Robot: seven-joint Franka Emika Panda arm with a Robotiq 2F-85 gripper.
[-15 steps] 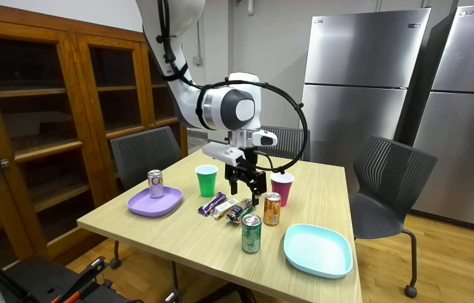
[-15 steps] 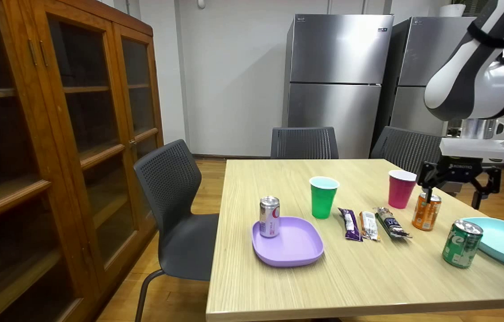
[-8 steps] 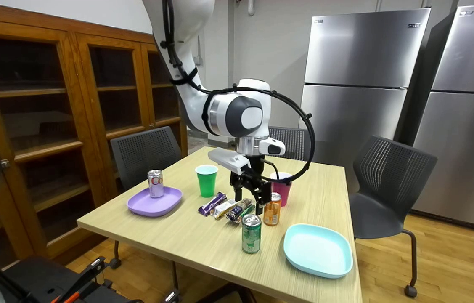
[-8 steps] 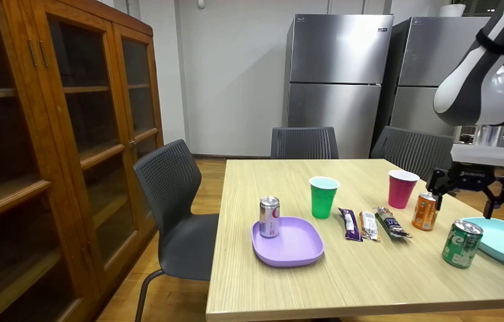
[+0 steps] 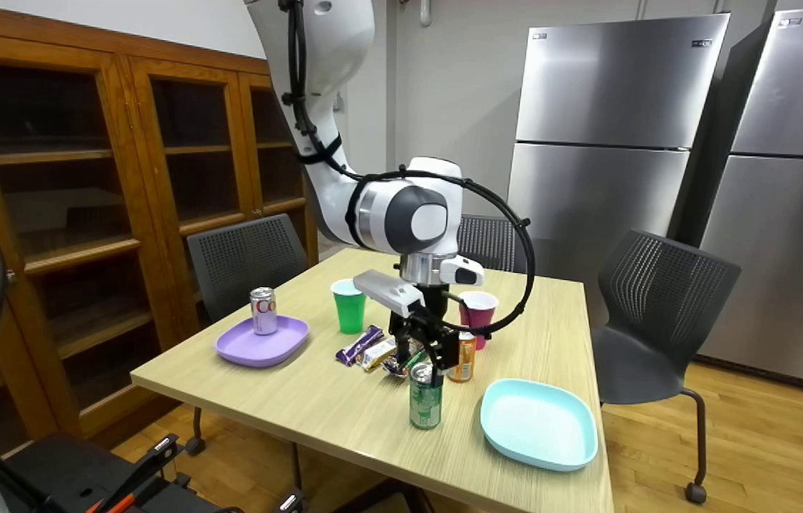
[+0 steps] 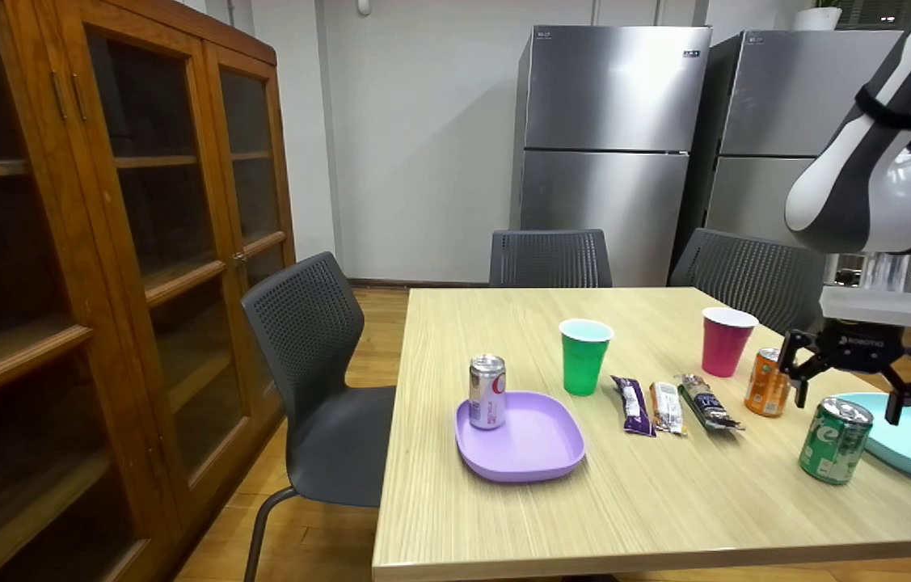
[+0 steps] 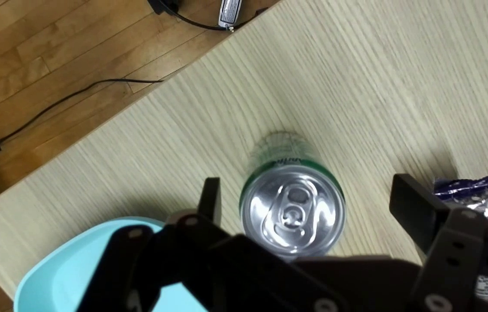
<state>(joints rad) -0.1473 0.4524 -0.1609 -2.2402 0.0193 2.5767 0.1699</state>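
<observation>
"Hanging above the green can (image 7: 292, 201), the gripper (image 6: 848, 409) is spread wide; gaps are left on both sides of the can, and nothing is gripped."

"And how was it placed a second ago?"

"Higher up, and closer to the orange can (image 6: 768, 384). Since then it has been lowered and shifted toward the green can, which has been left upright in the same spot on the table (image 5: 330, 399), near the blue plate (image 5: 540, 420). The snack bars (image 6: 668, 408) and the pink cup (image 6: 726, 347) have been left unmoved as well."

"What is hidden?"

"In an exterior view, the green can's top is partly covered by one of the fingers (image 5: 437, 374); the snack bars and the orange can are partly screened too. Whether the fingertips are level with the can's rim cannot be made out. In the wrist view, the blue plate is overlapped by the gripper and cut off by the lower edge."

"And what is given by some views only?"

"The gaps around the can are shown plainly from the wrist alone, the narrower on the blue plate's side. The blue plate is shown whole in an exterior view. Farther off, the purple plate (image 6: 540, 444), with the silver can (image 6: 488, 392) stood on it, and the refrigerators (image 6: 613, 162) beyond are shown only in both exterior views."
</observation>
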